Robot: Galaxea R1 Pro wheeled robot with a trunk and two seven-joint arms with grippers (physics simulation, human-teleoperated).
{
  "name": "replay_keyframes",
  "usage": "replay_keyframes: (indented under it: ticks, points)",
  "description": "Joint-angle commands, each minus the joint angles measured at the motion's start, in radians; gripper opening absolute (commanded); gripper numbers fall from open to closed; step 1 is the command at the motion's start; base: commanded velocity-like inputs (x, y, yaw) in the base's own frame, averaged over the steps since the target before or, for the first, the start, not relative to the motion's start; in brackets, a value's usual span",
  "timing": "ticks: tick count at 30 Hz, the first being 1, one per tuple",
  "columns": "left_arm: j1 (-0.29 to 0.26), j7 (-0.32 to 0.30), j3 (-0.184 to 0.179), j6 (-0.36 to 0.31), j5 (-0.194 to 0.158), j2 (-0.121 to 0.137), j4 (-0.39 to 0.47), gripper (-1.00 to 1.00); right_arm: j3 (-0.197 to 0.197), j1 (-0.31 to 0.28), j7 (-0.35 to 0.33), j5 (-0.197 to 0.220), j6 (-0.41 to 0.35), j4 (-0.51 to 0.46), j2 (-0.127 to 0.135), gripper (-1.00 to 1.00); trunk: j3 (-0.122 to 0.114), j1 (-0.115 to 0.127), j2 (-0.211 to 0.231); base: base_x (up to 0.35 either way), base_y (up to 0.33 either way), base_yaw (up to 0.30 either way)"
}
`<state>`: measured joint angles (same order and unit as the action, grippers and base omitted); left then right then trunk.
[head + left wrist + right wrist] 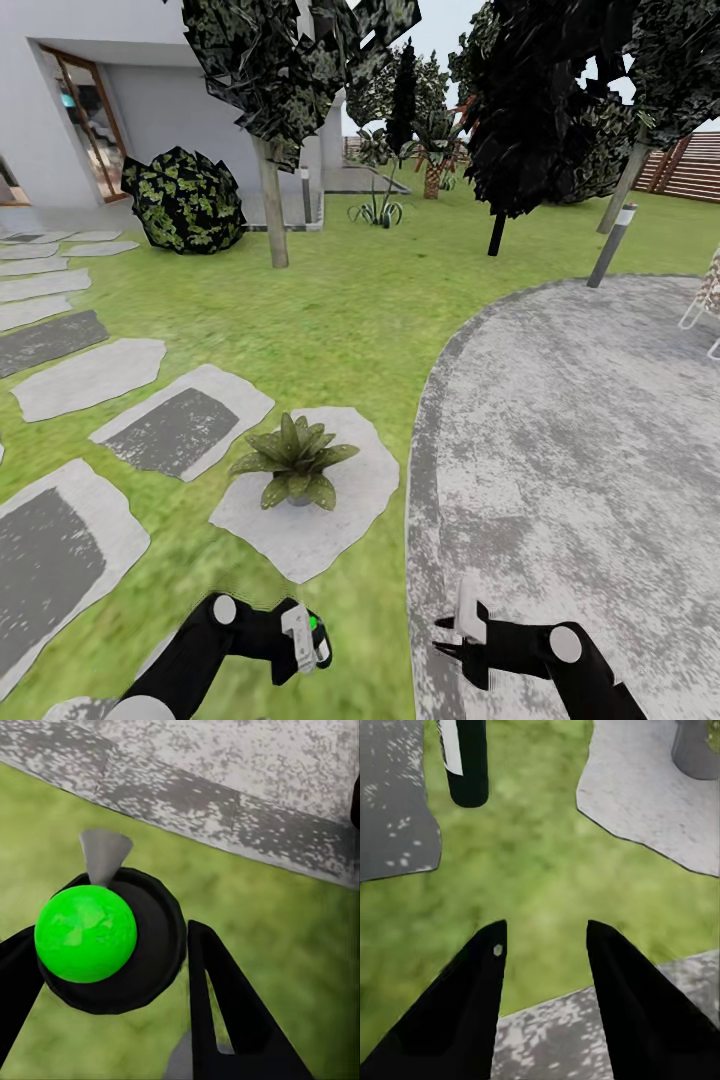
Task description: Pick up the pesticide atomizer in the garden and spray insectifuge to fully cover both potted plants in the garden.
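Looking down from the head camera, I see one potted plant [295, 460], a low rosette of broad green leaves whose tiny grey pot is mostly hidden under the foliage. It stands on a pale stepping stone [345, 520] set in the lawn [340, 310], just beside the curved edge of the round grey speckled patio [580, 440]. I can count only this one plant of the two.

My left gripper [305, 640] sits low, over the grass between the stone and the patio. Its fingers are clenched on the pesticide atomizer [300, 635], a slim bottle with a white label. In the left wrist view I look down on the atomizer's round dark top [146, 937] with a bright green ball on it, clamped between the two black fingers [225, 1012]. The right wrist view catches the dark bottle body with its white label [465, 757] over the grass.

My right gripper [455, 637] hovers at the patio's edge, fingers spread and holding nothing; its wrist view shows the two black fingertips [457, 1012] apart with grass between them.

Several more stepping stones [90, 375] lie to the left. Farther off stand a round leafy bush [185, 200], a thin tree trunk [272, 205], a striped spiky plant [378, 212], two grey lamp posts [612, 245], a brown slatted fence [695, 165] and a grey house wall [60, 100]. Nothing stands between my grippers and the plant.
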<state>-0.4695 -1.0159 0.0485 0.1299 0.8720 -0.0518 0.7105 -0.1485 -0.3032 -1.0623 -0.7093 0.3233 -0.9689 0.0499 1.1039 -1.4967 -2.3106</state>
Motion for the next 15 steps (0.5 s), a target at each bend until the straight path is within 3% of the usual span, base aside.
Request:
replay_keyframes:
  ticks: [1,5,6,9,12,15]
  points:
    - [0.003,0.003,0.005,0.016,0.01,-0.002,-0.005,-1.0,-0.002,0.0,-0.003,-0.006,0.005,-0.001,-0.006,-1.0,0.001,0.0,0.0,0.0,0.0,0.0]
    - [0.004,0.025,0.003,0.039,0.011,-0.004,-0.028,-1.0,-0.002,0.0,-0.002,-0.006,0.005,-0.001,-0.029,-1.0,0.001,0.0,0.0,0.0,0.0,0.0]
    - [0.004,0.047,0.003,0.047,0.012,-0.004,-0.054,-1.0,-0.001,-0.001,-0.002,-0.006,0.005,-0.002,-0.111,-1.0,0.001,0.0,0.0,0.0,0.0,0.0]
    - [0.005,0.048,0.004,0.048,0.011,-0.015,-0.054,-1.0,0.004,-0.002,-0.002,-0.005,0.003,-0.007,-0.122,-1.0,0.001,0.0,0.0,0.0,0.0,0.0]
    - [0.004,0.048,0.004,0.048,0.008,-0.025,-0.053,-1.0,0.029,-0.002,-0.002,-0.005,0.002,-0.008,-0.165,-1.0,0.001,0.0,0.0,0.0,0.0,0.0]
    - [0.004,0.048,0.004,0.049,0.006,-0.03,-0.053,-1.0,0.037,-0.002,-0.001,-0.006,0.002,-0.012,-0.176,-1.0,0.001,0.0,0.0,0.0,0.0,0.0]
